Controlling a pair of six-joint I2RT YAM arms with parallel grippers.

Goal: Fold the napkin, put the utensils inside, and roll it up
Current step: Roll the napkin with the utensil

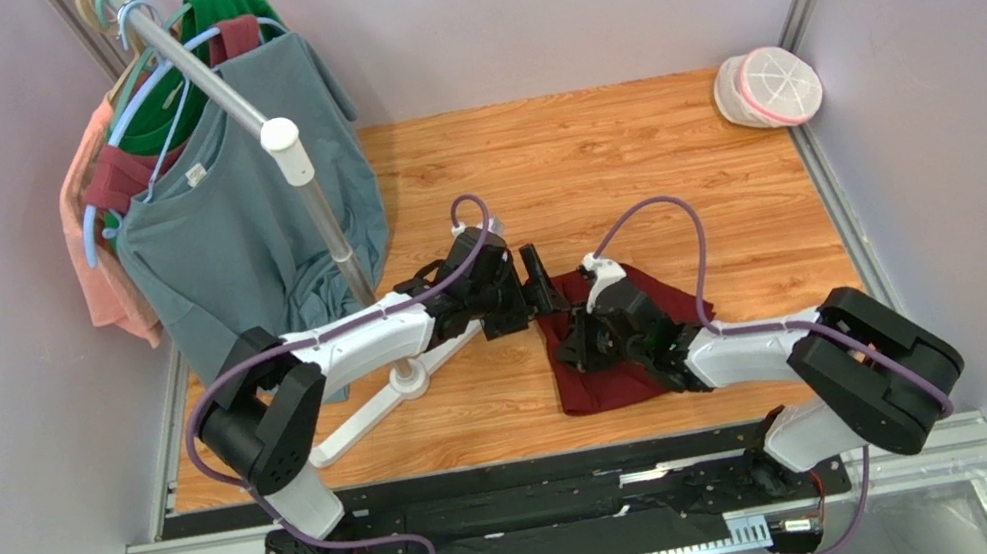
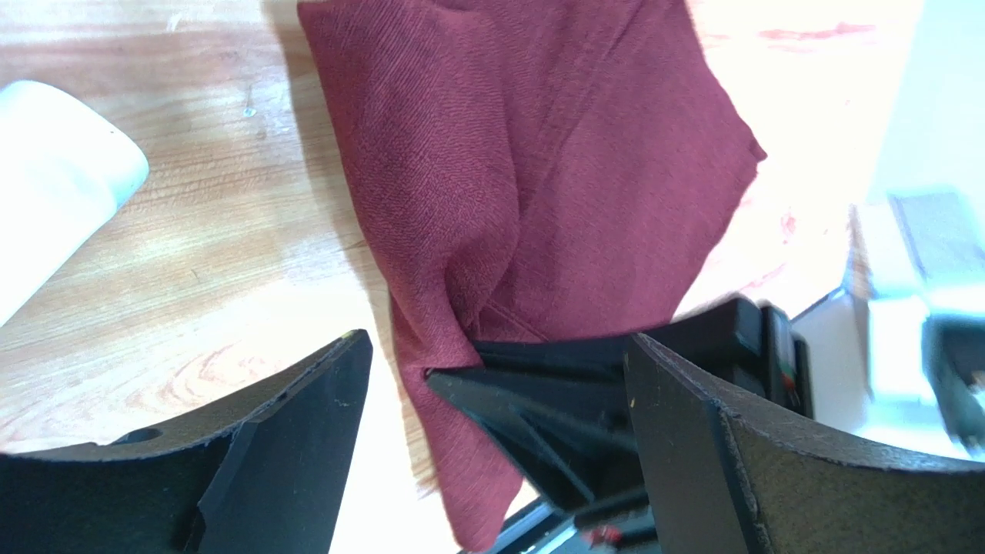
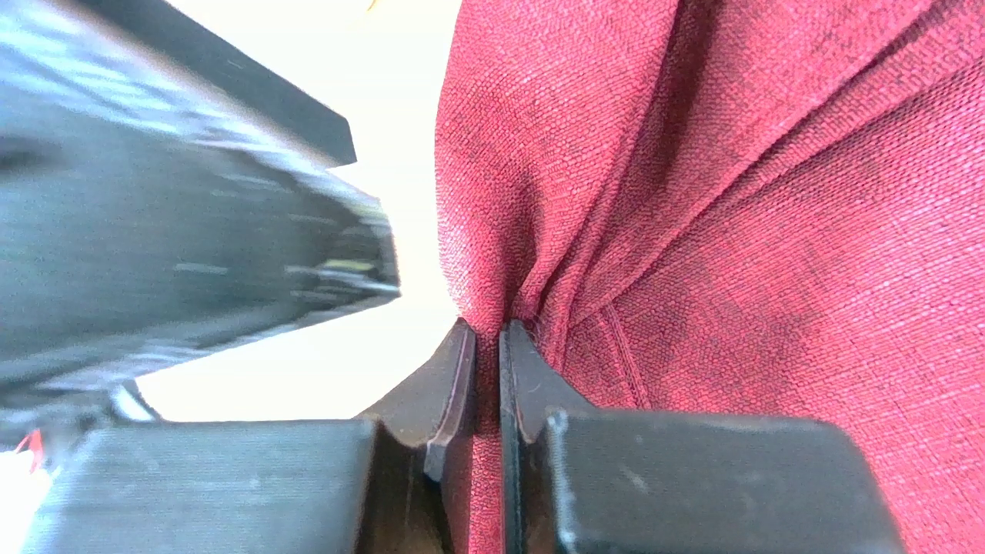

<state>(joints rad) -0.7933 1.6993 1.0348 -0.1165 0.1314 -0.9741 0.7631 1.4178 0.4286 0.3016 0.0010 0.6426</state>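
Napkin (image 3: 752, 231) nipped in right pincer (image 3: 486, 335) | left pincer (image 2: 497, 341) wide | napkin partly covered

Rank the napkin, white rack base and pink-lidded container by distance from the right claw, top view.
1. napkin: pinched in the right claw, touching it.
2. white rack base: off to the left, at about the same depth.
3. pink-lidded container: far back right corner.

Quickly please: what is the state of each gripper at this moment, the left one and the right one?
Left gripper: open, jaws wide apart, holding nothing.
Right gripper: closed, jaws pinching a fold of the napkin.
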